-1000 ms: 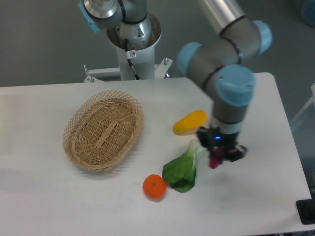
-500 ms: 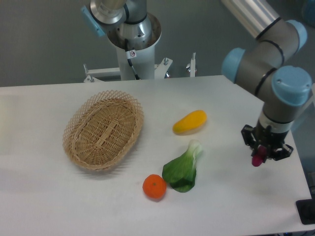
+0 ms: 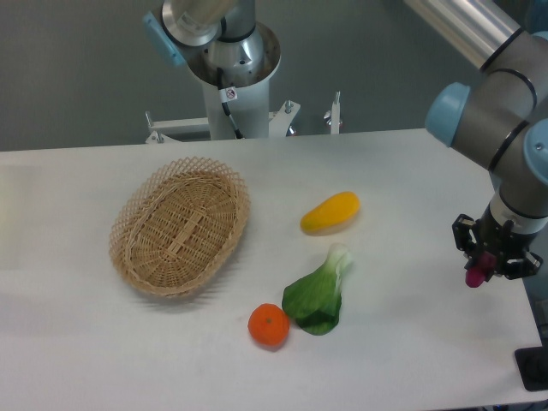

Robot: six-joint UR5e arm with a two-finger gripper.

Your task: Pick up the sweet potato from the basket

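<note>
My gripper [image 3: 491,264] is at the far right of the table, near its right edge, pointing down. It is shut on the sweet potato [image 3: 475,274], a small magenta piece whose lower end shows below the fingers; the rest is hidden by the gripper. The light tan woven basket [image 3: 181,225] lies at the left of the table with nothing in it, far from the gripper.
A yellow oblong fruit [image 3: 330,212] lies at the middle. A green leafy vegetable [image 3: 318,294] and a round orange [image 3: 269,325] lie toward the front. The robot's base column [image 3: 233,79] stands behind the table. The table's right edge is just beside the gripper.
My gripper has moved to the right with the sweet potato in it, from beside the leafy vegetable to near the table's right edge. Nothing else moved.
</note>
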